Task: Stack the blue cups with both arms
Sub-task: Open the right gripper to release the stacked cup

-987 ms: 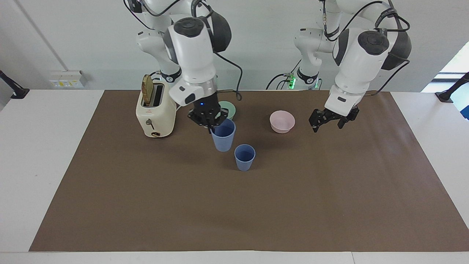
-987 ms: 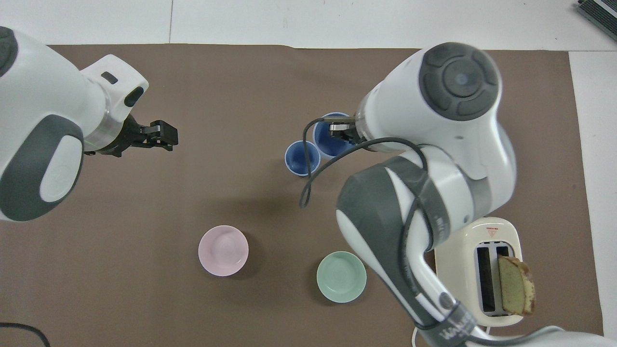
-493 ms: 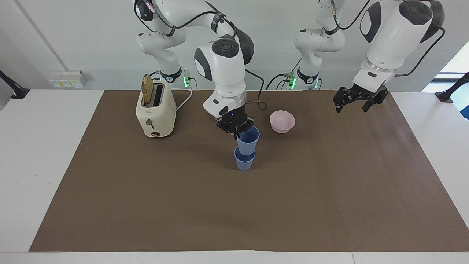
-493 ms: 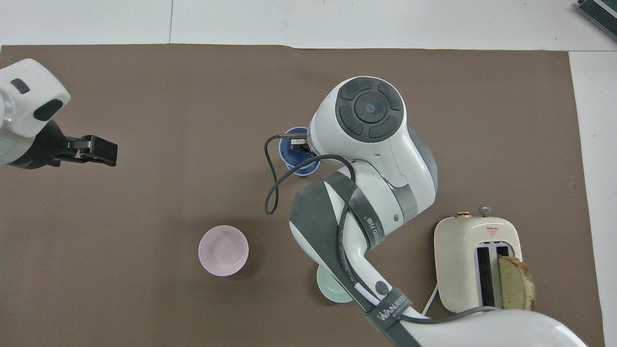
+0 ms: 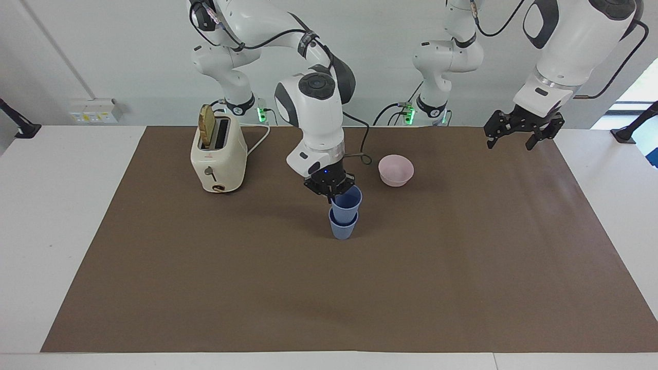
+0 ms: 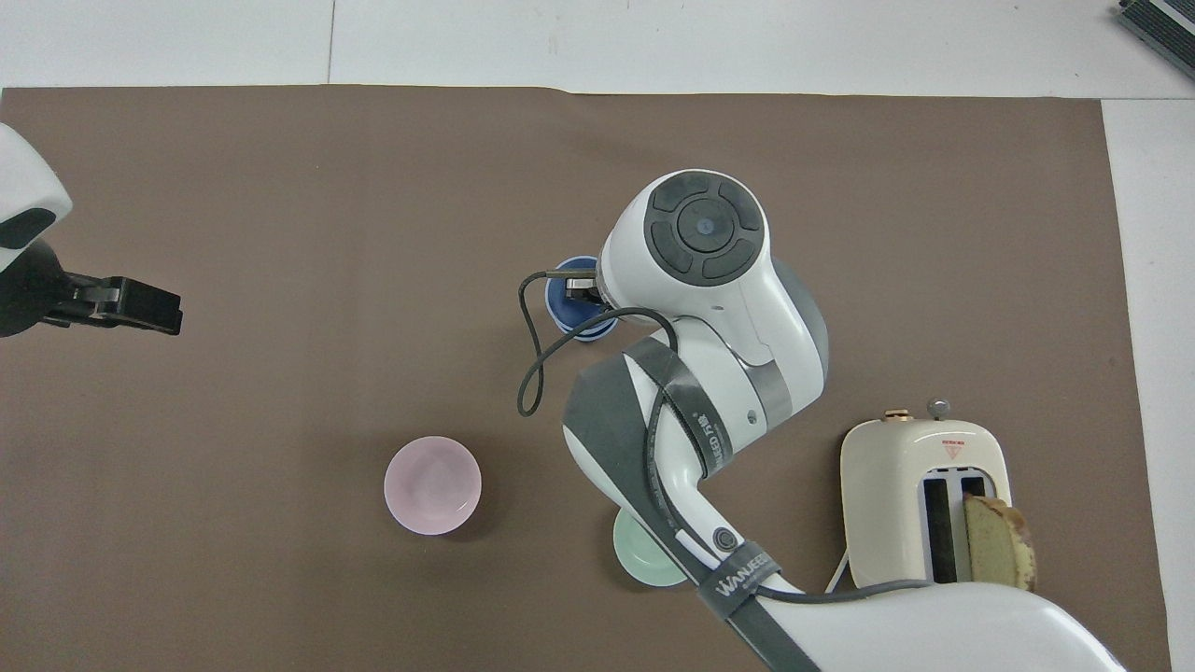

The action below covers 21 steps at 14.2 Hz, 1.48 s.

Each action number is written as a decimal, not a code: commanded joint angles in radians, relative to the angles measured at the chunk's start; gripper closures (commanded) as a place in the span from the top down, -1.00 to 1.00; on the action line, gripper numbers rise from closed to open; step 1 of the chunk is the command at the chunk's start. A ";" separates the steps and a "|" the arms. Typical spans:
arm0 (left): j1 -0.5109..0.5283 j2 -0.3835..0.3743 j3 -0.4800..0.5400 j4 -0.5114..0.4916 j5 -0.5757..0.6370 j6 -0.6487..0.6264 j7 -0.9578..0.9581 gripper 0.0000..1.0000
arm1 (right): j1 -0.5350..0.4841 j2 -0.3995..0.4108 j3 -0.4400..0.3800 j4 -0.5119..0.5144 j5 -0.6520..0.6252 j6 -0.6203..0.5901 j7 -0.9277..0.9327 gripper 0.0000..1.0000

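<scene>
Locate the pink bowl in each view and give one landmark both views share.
Facing view: pink bowl at upper centre, between the stacked blue cups and the left arm's end.
Overhead view: pink bowl at lower centre, nearer the robots than the cups.
Shared landmark: the toaster.

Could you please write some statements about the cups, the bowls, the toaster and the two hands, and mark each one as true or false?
1. The right hand grips the upper blue cup, which sits partly inside the lower blue cup. True.
2. The left hand holds a cup. False: it is open and holds nothing.
3. The toaster is empty. False: a slice of bread stands in one slot.
4. The pink bowl stands upright on the brown mat. True.
5. The cups stand inside the green bowl. False: they stand on the mat.
</scene>
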 commanded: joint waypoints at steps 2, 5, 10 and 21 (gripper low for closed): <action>0.062 -0.021 -0.002 0.044 -0.065 -0.040 0.015 1.00 | -0.010 -0.032 0.002 -0.097 0.015 0.089 -0.019 -1.00; 0.063 -0.022 -0.002 0.118 -0.072 -0.102 0.009 1.00 | -0.010 -0.027 0.002 -0.111 0.016 0.107 -0.028 -1.00; 0.054 -0.031 -0.017 0.118 -0.068 -0.128 -0.014 1.00 | -0.014 -0.023 0.005 -0.125 0.019 0.106 -0.033 -1.00; 0.057 -0.054 -0.020 0.102 -0.057 -0.162 -0.006 1.00 | -0.027 -0.023 0.004 -0.161 0.085 0.177 -0.116 -1.00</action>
